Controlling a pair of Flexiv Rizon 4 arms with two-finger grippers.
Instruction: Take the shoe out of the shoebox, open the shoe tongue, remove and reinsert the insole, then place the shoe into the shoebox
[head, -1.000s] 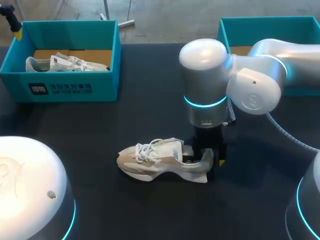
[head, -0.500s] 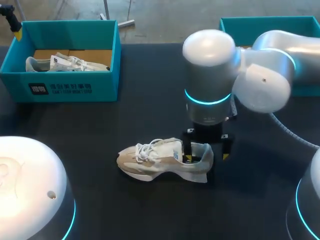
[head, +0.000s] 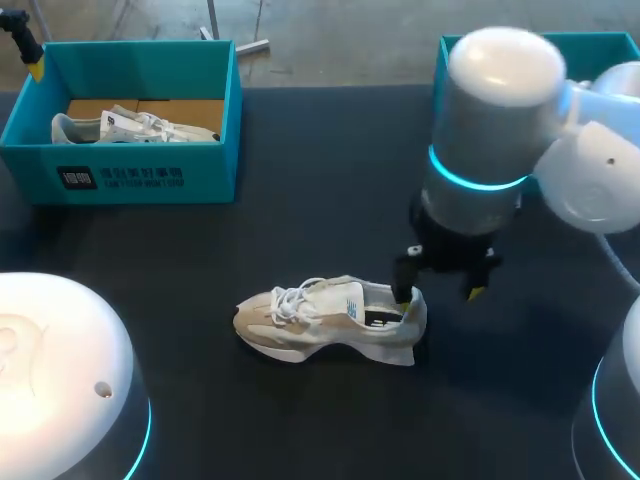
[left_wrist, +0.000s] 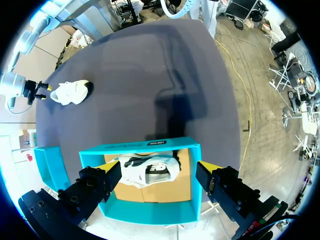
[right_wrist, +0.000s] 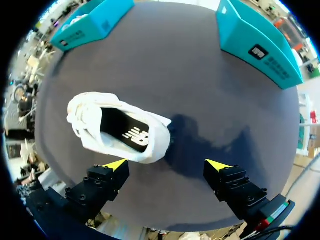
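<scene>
In the lower middle of the head view the shoe (head: 330, 320) stands on its sole on the dark bench (head: 300, 200), outside of any box. Its long axis runs across the frame: the toe points to the left and the heel to the right. In the right wrist view I look down into the opening of the shoe, and the dark insole (right_wrist: 125, 131) seems to lie flat inside it.

The right end effector (head: 438, 292) hangs just at the heel end. Its fingers are wide apart and hold nothing. One yellow tip is close above the heel collar and the other is over bare bench. From the right wrist view, the shoe lies ahead of one finger, not between the two, so I judge the next grasp needs a small shift toward the toe side.

The right arm is by far the nearer one. The left end effector (left_wrist: 159, 167) is well apart, spread open and empty above the shoebox (head: 140, 175) in the upper left of the frame, where a second shoe (head: 130, 125) lies. Another shoebox (head: 600, 50) sits at the upper right, behind the right arm.
</scene>
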